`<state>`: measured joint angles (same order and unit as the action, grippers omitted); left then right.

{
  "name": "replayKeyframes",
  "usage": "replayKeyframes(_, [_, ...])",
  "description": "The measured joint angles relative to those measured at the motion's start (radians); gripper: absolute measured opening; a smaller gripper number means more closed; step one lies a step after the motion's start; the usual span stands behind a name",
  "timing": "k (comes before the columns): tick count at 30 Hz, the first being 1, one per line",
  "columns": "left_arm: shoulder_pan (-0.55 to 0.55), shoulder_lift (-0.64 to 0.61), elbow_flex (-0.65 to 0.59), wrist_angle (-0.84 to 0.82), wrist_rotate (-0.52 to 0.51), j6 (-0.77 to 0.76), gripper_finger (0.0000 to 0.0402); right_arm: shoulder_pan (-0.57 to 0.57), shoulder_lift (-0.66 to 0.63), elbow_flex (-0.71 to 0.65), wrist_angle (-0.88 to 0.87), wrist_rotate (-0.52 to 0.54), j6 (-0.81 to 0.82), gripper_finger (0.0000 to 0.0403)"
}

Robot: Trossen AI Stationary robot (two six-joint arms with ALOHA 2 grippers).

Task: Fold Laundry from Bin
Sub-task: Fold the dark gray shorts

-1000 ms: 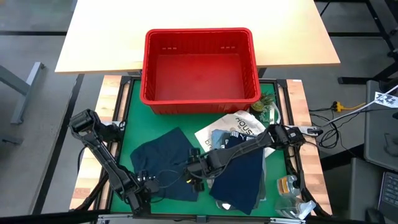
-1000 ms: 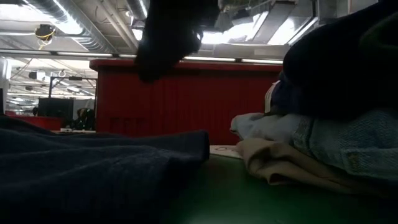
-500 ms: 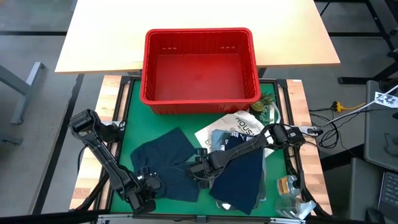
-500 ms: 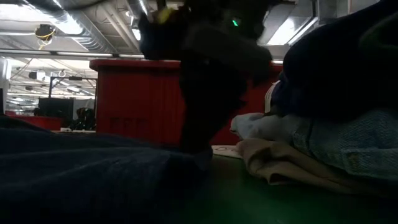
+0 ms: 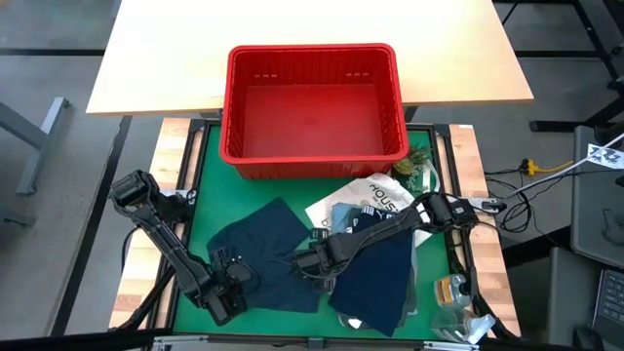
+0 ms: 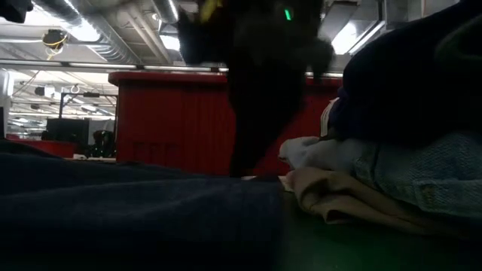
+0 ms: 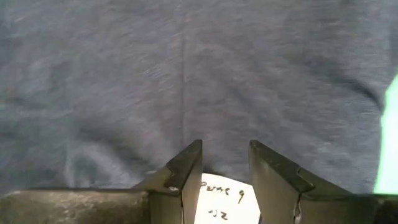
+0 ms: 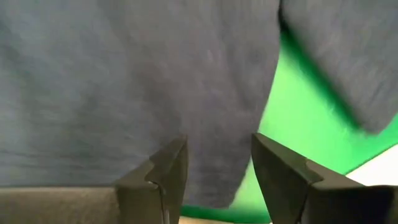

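On the green surface (image 5: 200,210), flattening the navy garment (image 5: 261,252) for folding.
Both arms reached low over that garment, near the front edge, with the red bin (image 5: 314,102) standing empty behind and other laundry (image 5: 375,255) heaped to the right. The left gripper (image 5: 232,283) and right gripper (image 5: 304,263) each hovered part-open over the cloth, holding nothing. Next, I judged, each should pinch an edge and draw it over evenly.
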<state>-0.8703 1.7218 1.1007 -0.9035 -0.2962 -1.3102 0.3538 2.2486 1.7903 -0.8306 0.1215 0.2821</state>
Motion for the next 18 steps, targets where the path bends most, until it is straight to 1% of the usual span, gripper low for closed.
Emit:
replayKeyframes(7, [-0.003,0.000,0.000,-0.005,0.027,-0.026,0.0124,0.030,-0.002,0.119,-0.003,-0.011,-0.001,0.0177])
replayKeyframes(9, [-0.003,0.000,0.000,0.000,0.027,-0.027,0.0124,0.043,-0.002,0.139,0.001,-0.030,-0.002,0.0177])
replayKeyframes(13, [-0.003,0.000,0.000,0.007,0.021,-0.027,0.0124,0.081,-0.001,0.143,0.034,-0.063,-0.002,0.0177])
replayKeyframes(18, [-0.003,0.000,0.000,0.007,-0.010,-0.027,0.0124,0.128,0.012,0.143,0.084,-0.060,-0.001,0.0177])
